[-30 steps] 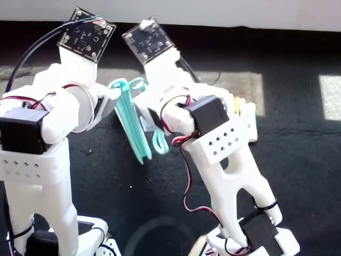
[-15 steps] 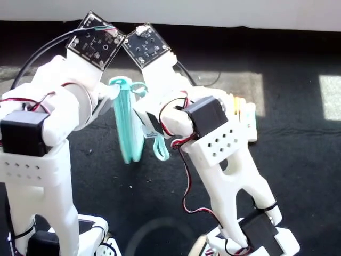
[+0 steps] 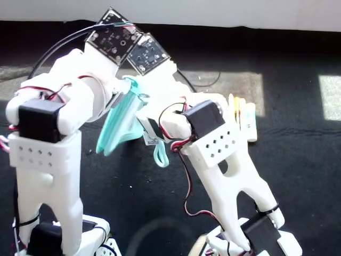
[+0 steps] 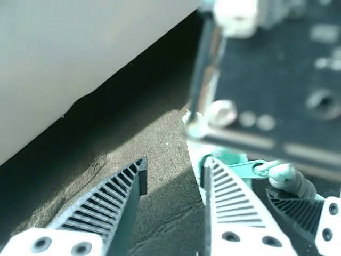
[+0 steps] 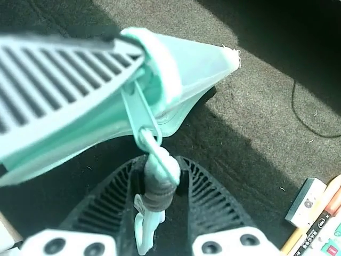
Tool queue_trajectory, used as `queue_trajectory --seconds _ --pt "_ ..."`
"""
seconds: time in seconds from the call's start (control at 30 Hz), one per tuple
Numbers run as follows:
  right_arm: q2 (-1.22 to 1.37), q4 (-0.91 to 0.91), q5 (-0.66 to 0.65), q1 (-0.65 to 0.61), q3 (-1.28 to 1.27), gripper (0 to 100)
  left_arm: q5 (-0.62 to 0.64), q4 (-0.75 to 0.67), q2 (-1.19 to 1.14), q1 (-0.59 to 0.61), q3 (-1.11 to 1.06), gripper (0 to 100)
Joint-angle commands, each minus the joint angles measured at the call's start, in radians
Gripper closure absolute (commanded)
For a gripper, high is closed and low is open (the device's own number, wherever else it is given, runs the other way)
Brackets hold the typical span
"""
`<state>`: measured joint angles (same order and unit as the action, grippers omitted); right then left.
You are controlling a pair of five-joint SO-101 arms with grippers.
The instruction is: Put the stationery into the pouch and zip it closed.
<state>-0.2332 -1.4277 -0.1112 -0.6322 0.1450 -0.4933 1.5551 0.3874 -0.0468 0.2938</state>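
Since a second ago the pouch (image 3: 116, 128), then hanging straight, is tipped aslant in the air between the arms, and the left arm (image 3: 69, 101) is raised. The pouch's zip pull (image 5: 141, 117) is clamped in the right gripper (image 5: 158, 166), presumably so the zip can be drawn. The left gripper (image 4: 176, 162) is spread, one finger (image 4: 226, 202) laid against the pouch, seemingly as a brace. The stationery (image 3: 242, 114) is left on the table (image 3: 298, 160) beside the right arm (image 3: 213, 133), so zipping is judged premature.

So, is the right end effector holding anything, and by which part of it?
Yes: the right end effector grips the mint pouch by its zipper pull cord, not its body.
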Motion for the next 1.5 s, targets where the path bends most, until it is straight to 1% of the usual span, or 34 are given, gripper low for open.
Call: queue_trajectory --seconds 0.0,0.07,0.17,0.3,0.5,0.7,0.77,0.93,1.0,1.1,1.17,1.27,1.33,1.47 --pt "-0.008 -0.005 -0.009 0.056 0.001 99.3 -0.003 0.032 0.002 0.016 0.015 97" --pt "-0.013 -0.004 -0.009 0.116 0.05 99.3 0.0 0.054 0.002 0.039 0.013 100" --pt "-0.018 0.045 -0.009 0.209 0.133 99.3 0.061 0.094 0.002 0.068 0.013 99" --pt "-0.008 0.101 -0.009 0.265 0.251 99.3 0.123 0.15 0.002 0.064 0.013 99" --pt "-0.007 0.188 -0.011 0.268 0.297 99.3 0.21 0.196 0.024 -0.035 0.013 99" --pt "-0.008 0.326 -0.011 0.269 0.305 99.3 0.232 0.19 0.193 -0.189 0.015 99" --pt "-0.013 0.344 -0.011 0.269 0.306 99.3 0.242 0.189 0.222 -0.22 0.015 99" --pt "-0.01 0.282 -0.011 0.268 0.412 99.3 0.33 0.183 0.223 -0.225 0.004 99" --pt "-0.01 0.232 -0.011 0.263 0.461 99.3 0.344 0.18 0.229 -0.225 -0.021 99" --pt "-0.008 0.11 -0.009 0.252 0.473 99.3 0.345 0.183 0.231 -0.222 -0.064 99" --pt "-0.008 0.041 -0.009 0.248 0.473 99.3 0.345 0.183 0.231 -0.188 -0.084 99" --pt "-0.01 -0.015 -0.005 0.245 0.473 99.3 0.345 0.167 0.226 -0.117 -0.085 99" --pt "-0.008 -0.048 -0.005 0.237 0.472 99.3 0.345 0.149 0.226 -0.071 -0.093 95" --pt "-0.018 -0.101 -0.006 0.156 0.354 99.3 0.345 0.146 0.223 0.03 -0.093 84"
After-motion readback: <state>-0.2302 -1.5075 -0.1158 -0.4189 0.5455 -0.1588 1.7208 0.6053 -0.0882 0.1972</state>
